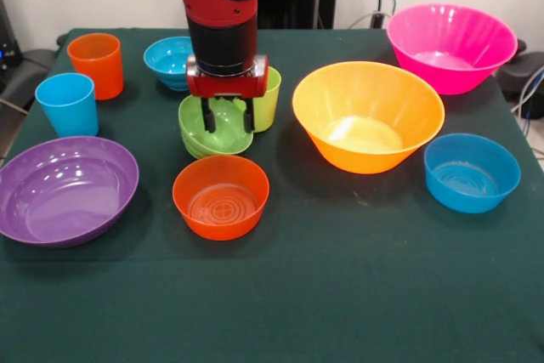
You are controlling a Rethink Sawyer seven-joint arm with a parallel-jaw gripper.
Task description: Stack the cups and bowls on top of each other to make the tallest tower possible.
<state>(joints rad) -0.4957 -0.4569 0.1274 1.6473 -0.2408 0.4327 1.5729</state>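
step: just let go of green bowl, set in another green bowl. my claw [227, 116] is spread, fingers straddling far rim of small green bowl [214, 129], no longer clamped. lime green cup [267, 99] just behind claw. next: stay open, leave bowl where it is.

You had a dark green counter [340, 295] under glossy plastic: a purple bowl [66, 190], orange bowl [221, 196], yellow-orange bowl [368, 115], pink bowl [451, 46], two blue bowls [472, 172] [167, 60], two green bowls [214, 129], and orange [96, 65], light blue [67, 104] and lime [268, 99] cups.
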